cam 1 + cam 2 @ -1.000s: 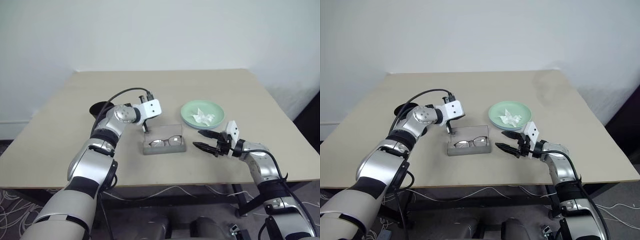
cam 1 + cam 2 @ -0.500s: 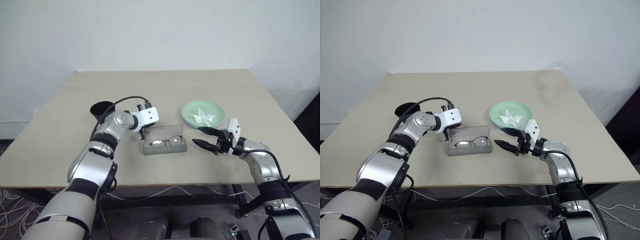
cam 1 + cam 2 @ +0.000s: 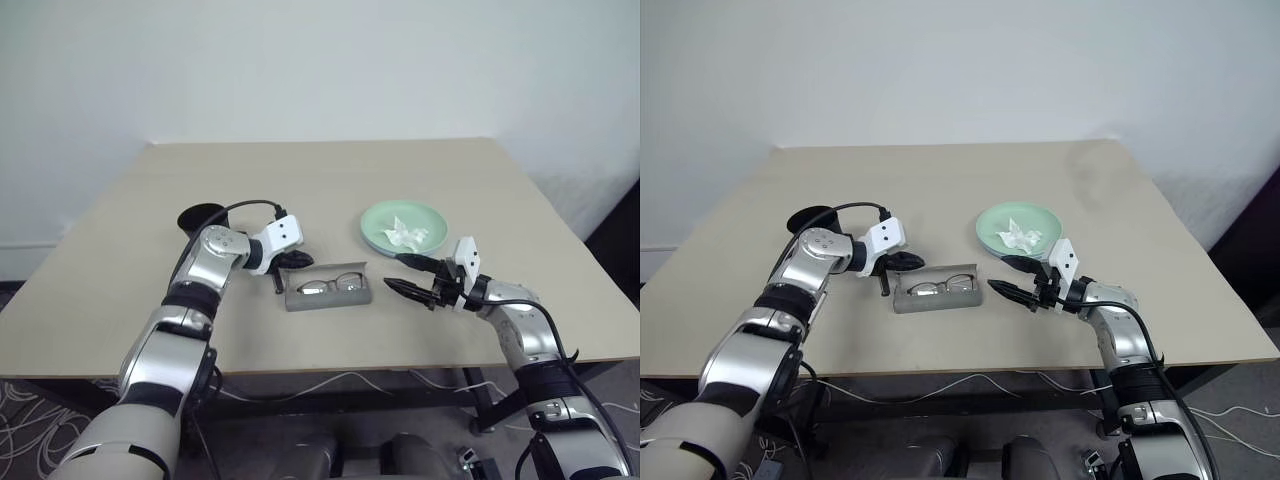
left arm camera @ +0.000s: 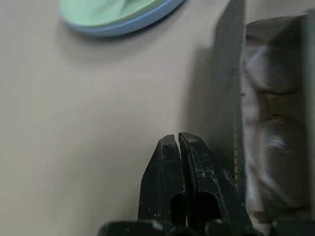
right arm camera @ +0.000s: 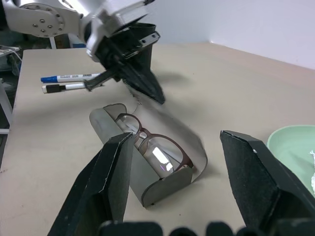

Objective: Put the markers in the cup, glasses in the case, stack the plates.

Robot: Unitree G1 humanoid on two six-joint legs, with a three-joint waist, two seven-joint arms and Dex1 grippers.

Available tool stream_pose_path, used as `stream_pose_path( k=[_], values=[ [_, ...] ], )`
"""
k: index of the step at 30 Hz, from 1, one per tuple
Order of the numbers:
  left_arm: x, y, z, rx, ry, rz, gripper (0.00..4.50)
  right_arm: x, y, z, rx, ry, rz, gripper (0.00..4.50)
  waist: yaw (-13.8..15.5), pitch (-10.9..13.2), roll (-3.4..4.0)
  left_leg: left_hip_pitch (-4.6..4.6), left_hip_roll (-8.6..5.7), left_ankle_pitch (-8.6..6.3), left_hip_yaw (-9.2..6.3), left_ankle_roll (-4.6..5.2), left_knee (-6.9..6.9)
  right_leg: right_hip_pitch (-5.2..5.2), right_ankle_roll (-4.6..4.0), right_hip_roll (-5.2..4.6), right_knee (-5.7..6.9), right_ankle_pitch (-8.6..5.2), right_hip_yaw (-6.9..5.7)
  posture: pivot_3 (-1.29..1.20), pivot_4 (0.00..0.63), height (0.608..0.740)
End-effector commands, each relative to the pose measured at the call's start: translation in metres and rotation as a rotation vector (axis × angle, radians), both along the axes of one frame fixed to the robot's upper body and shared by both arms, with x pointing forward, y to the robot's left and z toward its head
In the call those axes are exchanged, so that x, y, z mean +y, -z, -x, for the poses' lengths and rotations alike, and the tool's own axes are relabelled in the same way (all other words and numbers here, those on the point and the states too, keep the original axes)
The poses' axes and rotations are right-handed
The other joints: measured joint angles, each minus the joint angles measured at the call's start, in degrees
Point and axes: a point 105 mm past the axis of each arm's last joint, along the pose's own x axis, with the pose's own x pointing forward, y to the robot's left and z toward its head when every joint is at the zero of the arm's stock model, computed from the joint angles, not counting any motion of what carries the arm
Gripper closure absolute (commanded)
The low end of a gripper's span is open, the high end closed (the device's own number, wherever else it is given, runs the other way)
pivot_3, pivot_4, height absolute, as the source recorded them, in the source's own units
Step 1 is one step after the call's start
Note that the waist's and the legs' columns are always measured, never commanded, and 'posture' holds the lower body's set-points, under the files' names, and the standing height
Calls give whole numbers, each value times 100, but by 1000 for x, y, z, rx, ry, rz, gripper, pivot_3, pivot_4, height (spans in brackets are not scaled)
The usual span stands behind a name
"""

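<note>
Left gripper (image 4: pixel 178 142) seen clenched, nothing held, tips just beside left end of case (image 3: pixel 328 295). Case lying open on table (image 3: pixel 330 170); glasses (image 5: pixel 152 145) seated inside. Right gripper (image 3: pixel 402 274) seen released, fingers spread, empty, hovering beside right end of case. Plates (image 3: pixel 404 228) stacked, mint green over light blue, paper scrap (image 3: pixel 407 232) on top. Cup (image 3: pixel 200 218) behind left arm. Markers (image 5: pixel 69 82) lying on table beside cup.
</note>
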Motion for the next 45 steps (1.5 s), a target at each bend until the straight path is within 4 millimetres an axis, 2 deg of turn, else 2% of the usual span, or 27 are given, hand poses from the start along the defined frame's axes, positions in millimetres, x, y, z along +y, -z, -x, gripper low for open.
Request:
stream_pose_path(
  k=[1,6,11,15,18,21,25,28,32,35,41,45],
  values=[
    [-8,-13,15,-16,75,22,4474,1,-15,-2,-49,-7,-28,1450,1,0,0,1,0,0,0,0,0,0,0,1,0,0,0,0,0,738],
    [-6,-2,35,17,83,-22,4474,3,-14,-2,-44,-15,-28,1450,10,-2,4,8,0,0,-2,0,-1,1,-3,2,3,-1,2,0,0,738],
    [-1,2,38,4,24,-48,4474,6,-14,-2,-43,-27,-29,1450,9,-2,5,15,0,0,-1,0,0,3,-6,1,6,-2,4,0,0,738],
    [2,-5,31,-52,-66,-5,4474,8,-14,-1,-40,-39,-30,1450,10,-3,6,15,0,0,-2,0,-2,2,-6,1,6,-2,5,0,0,738],
    [10,-21,20,-150,-204,69,4474,9,-15,0,-38,-48,-31,1450,10,-3,6,14,0,0,-2,0,-2,0,-6,2,6,-2,5,0,0,738],
    [17,-37,18,-202,-309,162,4474,10,-15,0,-35,-54,-31,1450,9,-2,6,12,0,0,-1,0,-2,-1,-5,2,5,-1,8,0,0,738],
    [27,-49,32,-217,-412,266,4474,12,-13,0,-26,-67,-29,1450,5,-3,6,12,0,0,0,-1,-7,-2,-4,2,2,-1,8,0,0,738],
    [35,-47,52,-201,-444,284,4474,13,-12,-1,-20,-78,-27,1450,4,-3,7,14,0,0,2,-1,-8,-1,-4,2,3,-1,11,0,0,738],
    [57,-42,71,-175,-558,312,4474,15,-11,-2,-14,-94,-26,1450,8,-1,9,15,0,0,1,-1,-7,0,-11,2,5,-5,10,0,0,738],
    [77,-41,79,-177,-679,342,3898,17,-11,-2,-8,-105,-30,1450,22,0,11,15,1,0,0,-1,-7,2,-19,0,8,-10,9,0,0,738],
    [116,-35,79,-183,-926,361,1758,21,-7,0,7,-129,-30,1450,44,0,10,15,1,0,-1,-1,-7,2,-20,1,10,-10,8,0,0,738],
    [127,-27,78,-133,-1006,338,373,23,-7,-1,8,-132,-33,1450,45,-1,11,16,0,0,1,-1,-7,0,-19,2,8,-10,10,0,0,738]
  ],
)
